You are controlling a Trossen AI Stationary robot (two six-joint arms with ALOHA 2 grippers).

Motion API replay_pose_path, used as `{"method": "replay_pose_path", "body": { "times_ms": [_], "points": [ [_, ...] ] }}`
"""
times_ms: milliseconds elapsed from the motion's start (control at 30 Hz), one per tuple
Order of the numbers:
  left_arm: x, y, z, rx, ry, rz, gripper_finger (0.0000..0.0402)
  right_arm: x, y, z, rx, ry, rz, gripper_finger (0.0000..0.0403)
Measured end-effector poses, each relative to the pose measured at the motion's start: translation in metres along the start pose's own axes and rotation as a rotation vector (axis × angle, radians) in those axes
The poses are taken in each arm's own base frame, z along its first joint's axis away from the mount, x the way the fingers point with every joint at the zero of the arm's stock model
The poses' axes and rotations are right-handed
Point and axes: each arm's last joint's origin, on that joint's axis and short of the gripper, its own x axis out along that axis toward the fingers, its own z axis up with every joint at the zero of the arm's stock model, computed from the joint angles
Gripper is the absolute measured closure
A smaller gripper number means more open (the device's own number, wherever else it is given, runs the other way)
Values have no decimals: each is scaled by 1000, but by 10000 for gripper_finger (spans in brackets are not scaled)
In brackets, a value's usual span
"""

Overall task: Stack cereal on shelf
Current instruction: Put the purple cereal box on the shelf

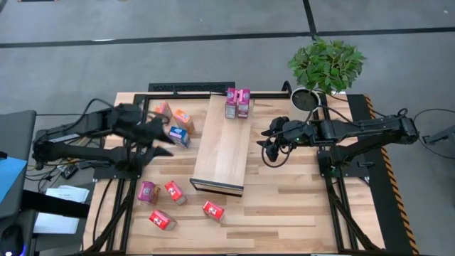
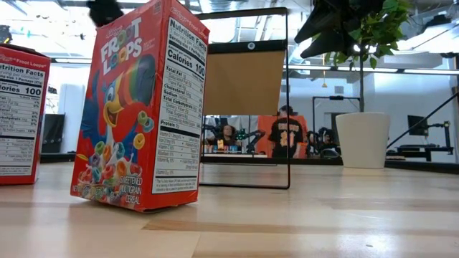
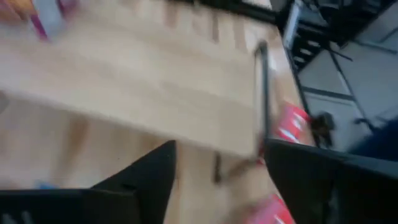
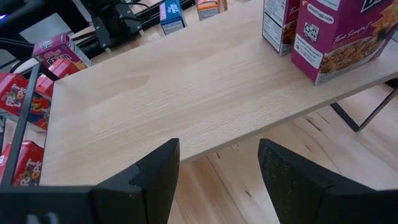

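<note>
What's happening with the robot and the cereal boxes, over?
Left end effector open, empty, beside blue box. Right end effector open, empty, by shelf. Two cereal boxes on shelf; the others on the table. Nothing blocking.

Your left wrist view is blurring: the shelf [image 3: 143, 81] and red cereal boxes [image 3: 289, 124] are smearing. In the low view, a red box [image 2: 20, 115] at nine o'clock is getting cropped.

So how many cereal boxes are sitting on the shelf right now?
2. A pair of magenta boxes stand side by side, touching, at the far end of the shelf. The rest lie on the table; none looks hidden.
</note>
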Motion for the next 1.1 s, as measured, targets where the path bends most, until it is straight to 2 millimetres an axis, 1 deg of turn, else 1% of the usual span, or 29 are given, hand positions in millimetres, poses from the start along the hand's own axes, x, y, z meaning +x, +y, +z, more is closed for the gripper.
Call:
{"method": "replay_pose_path", "body": {
  "times_ms": [100, 233, 433, 633, 767, 967, 1033, 1100],
  "points": [
    [-6, -9, -11, -121, 71, -24, 137, 0, 0, 0, 0, 0, -1, 158],
    [-5, -21, -24, -274, 221, -79, 133, 0, 0, 0, 1, -2, -3, 158],
    [8, -45, -36, -473, 456, -164, 136, 0, 0, 0, 1, -3, -4, 158],
    [23, -75, -49, -596, 699, -192, 137, 0, 0, 0, 1, -3, -4, 158],
    [31, -92, -60, -640, 794, -129, 137, 0, 0, 0, 1, -3, -4, 158],
    [40, -107, -76, -768, 901, 51, 137, 0, 0, 0, 1, -3, -4, 158],
    [42, -110, -80, -817, 905, 109, 137, 0, 0, 0, 1, -3, -4, 158],
    [44, -113, -82, -864, 861, 171, 137, 0, 0, 0, 1, -3, -4, 158]
  ]
}}
